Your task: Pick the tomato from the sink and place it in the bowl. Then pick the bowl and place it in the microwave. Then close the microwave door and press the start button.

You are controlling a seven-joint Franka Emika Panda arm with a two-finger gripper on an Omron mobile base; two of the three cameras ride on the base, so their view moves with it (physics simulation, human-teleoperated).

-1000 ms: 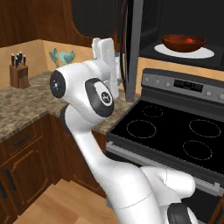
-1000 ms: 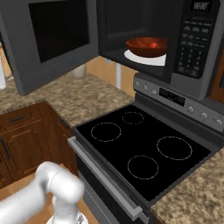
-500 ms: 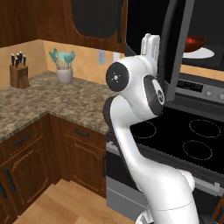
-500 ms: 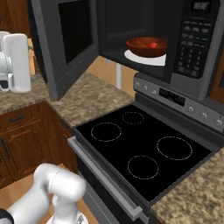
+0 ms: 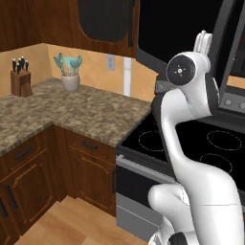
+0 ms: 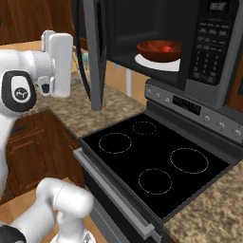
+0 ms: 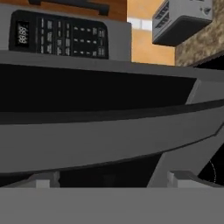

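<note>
Speckled granite counter and black glass stove lie nearest. Beyond them the white pincer, spread and empty, sits behind the half-open dark grey microwave door. Farther in, the reddish-brown wooden bowl holds the small red tomato inside the microwave. Door-closing looks underway; next, push it shut, then press start.

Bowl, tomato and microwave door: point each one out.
bowl (image 6: 156,51), right base view, on its front wall inside the microwave.
tomato (image 6: 166,48), right base view, on the red ball's top showing above the rim.
microwave door (image 6: 94,57), right base view, on the half-open panel's grey edge.
</note>
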